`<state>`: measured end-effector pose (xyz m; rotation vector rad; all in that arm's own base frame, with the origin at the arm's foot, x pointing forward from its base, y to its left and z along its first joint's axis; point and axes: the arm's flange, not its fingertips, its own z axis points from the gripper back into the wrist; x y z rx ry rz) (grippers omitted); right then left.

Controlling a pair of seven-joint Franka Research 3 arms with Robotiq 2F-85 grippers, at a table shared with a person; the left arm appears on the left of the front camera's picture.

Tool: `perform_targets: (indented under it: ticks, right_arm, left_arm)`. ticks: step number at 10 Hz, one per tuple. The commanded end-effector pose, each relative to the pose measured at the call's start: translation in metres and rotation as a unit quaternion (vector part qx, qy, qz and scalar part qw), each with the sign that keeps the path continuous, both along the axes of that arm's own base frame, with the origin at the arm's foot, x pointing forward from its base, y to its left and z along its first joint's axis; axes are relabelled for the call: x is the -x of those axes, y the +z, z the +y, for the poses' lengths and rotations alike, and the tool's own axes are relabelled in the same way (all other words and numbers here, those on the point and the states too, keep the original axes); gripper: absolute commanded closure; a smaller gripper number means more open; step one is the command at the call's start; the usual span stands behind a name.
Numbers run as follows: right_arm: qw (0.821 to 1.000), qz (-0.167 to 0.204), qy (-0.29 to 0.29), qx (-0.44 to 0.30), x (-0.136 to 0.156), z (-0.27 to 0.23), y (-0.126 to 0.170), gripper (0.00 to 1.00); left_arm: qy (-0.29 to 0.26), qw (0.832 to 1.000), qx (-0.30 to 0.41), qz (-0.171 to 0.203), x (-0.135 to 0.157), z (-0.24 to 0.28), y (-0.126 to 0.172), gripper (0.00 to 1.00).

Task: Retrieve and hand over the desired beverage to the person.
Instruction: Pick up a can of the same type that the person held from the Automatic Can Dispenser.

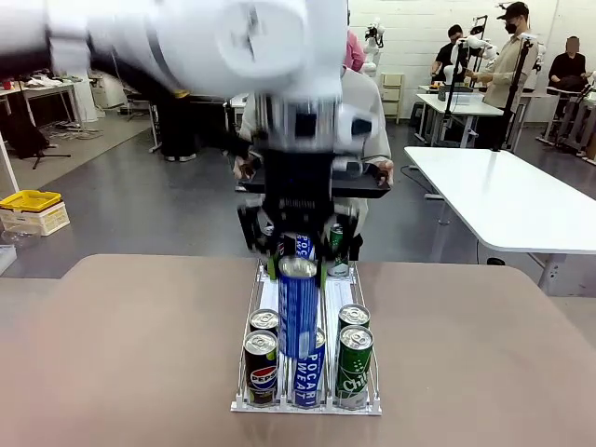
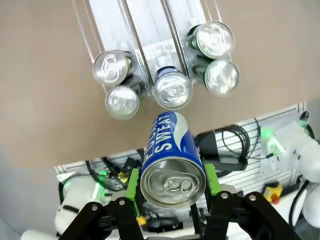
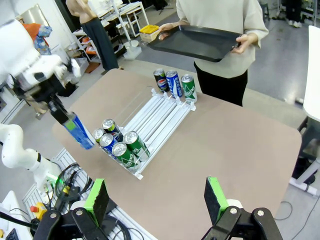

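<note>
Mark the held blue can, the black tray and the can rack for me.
blue can [image 2: 172, 185], left wrist view, silver top lid.
black tray [image 3: 197, 42], right wrist view, flat inner surface.
can rack [image 3: 160, 116], right wrist view, bare white rails.

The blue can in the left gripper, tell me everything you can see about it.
The blue can is a tall, slim metal can with white lettering reading SWEAT and a silver top whose pull tab looks unopened. The left gripper is shut on it, green pads pressing either side just below the top. It hangs tilted in the air over the robot-side end of the rack, touching nothing else.
</note>
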<state>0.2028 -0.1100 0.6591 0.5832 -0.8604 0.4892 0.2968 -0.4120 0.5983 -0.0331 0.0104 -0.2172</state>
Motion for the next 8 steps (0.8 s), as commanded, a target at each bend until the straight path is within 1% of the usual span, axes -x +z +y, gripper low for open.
perform_targets:
  ticks: [1, 2, 3, 4, 6, 8]
  right_arm:
    - [1.000, -0.005, 0.016, -0.009, 0.000, 0.001, -0.001, 0.00]
    - [1.000, -0.005, 0.016, -0.009, 0.000, 0.001, -0.001, 0.00]
    - [1.000, -0.005, 0.016, -0.009, 0.000, 0.001, -0.001, 0.00]
    - [1.000, -0.005, 0.016, -0.009, 0.000, 0.001, -0.001, 0.00]
    - [1.000, -0.005, 0.016, -0.009, 0.000, 0.001, -0.001, 0.00]
    - [1.000, -0.005, 0.016, -0.009, 0.000, 0.001, -0.001, 0.00]
  left_arm:
    - [-0.001, 1.000, 0.019, -0.017, -0.005, 0.001, 0.052, 0.98]
    - [0.009, 0.999, 0.023, -0.036, -0.005, 0.000, 0.081, 0.98]
    - [0.024, 0.998, 0.023, -0.049, -0.010, -0.002, 0.102, 0.98]
    - [0.043, 0.997, 0.022, -0.061, -0.022, -0.003, 0.119, 0.98]
    - [0.052, 0.997, 0.007, -0.063, -0.051, -0.006, 0.137, 0.98]
    - [0.053, 0.997, -0.013, -0.058, -0.075, -0.010, 0.136, 0.98]
